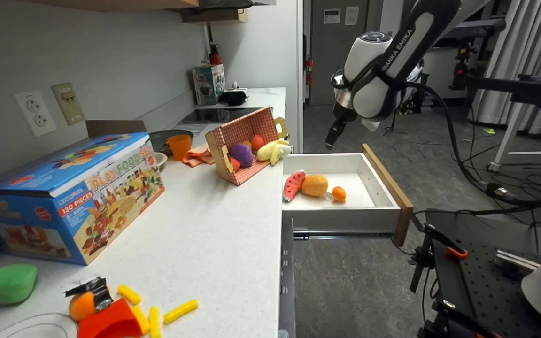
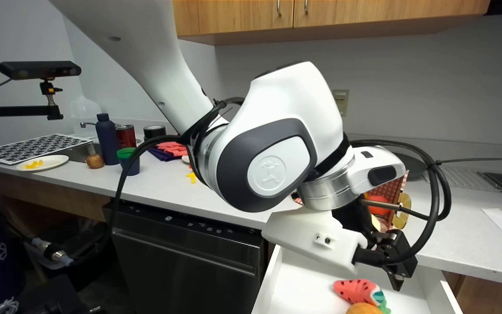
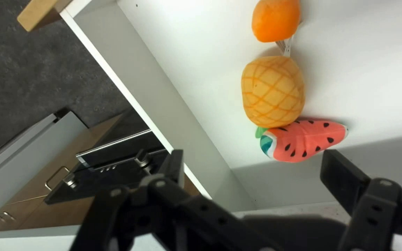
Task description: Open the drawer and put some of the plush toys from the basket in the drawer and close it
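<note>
The white drawer (image 1: 345, 217) stands pulled open. A watermelon toy (image 3: 309, 141), a pineapple toy (image 3: 272, 91) and a small orange toy (image 3: 276, 19) lie in it. The watermelon (image 1: 293, 184), pineapple (image 1: 314, 185) and orange (image 1: 338, 194) also show in an exterior view. The red-checked basket (image 1: 233, 134) lies tipped on the counter by the drawer. It holds a purple toy (image 1: 241, 154) and red toys, with a yellow banana-like toy (image 1: 273, 151) at its opening. My gripper (image 3: 253, 157) is open and empty, above the drawer; it also shows in an exterior view (image 1: 330, 141).
A large blue play-food box (image 1: 64, 197) stands on the counter (image 1: 214, 234) against the wall. An orange cup (image 1: 179, 145) and a cloth are behind the basket. Loose yellow pieces and a green toy lie at the near end. The drawer's wooden front (image 1: 388, 192) stands out from the counter.
</note>
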Controlling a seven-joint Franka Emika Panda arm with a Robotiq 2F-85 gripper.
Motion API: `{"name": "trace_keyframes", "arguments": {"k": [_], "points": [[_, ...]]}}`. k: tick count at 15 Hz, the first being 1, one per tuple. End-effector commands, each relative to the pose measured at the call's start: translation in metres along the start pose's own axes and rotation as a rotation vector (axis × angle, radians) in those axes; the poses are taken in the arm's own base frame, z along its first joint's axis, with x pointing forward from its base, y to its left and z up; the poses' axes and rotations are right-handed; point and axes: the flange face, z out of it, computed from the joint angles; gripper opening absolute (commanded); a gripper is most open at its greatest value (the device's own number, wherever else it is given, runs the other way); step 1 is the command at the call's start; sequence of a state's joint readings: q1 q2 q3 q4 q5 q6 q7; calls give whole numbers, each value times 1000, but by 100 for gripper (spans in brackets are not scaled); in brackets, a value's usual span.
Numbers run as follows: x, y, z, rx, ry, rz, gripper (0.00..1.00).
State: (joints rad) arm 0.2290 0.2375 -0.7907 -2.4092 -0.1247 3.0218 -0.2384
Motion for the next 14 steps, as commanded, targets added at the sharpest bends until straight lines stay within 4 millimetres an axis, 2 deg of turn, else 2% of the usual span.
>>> {"name": "trace_keyframes", "arguments": {"k": [1, 4, 6, 11, 14], "points": [[0, 0, 0, 0, 0, 0, 100], [5, 2, 1, -14, -16, -13, 100], [5, 14, 6, -72, -30, -38, 100], [-40, 47, 25, -170, -179, -128, 100], [-66, 53, 31, -151, -266, -159, 100]]}}
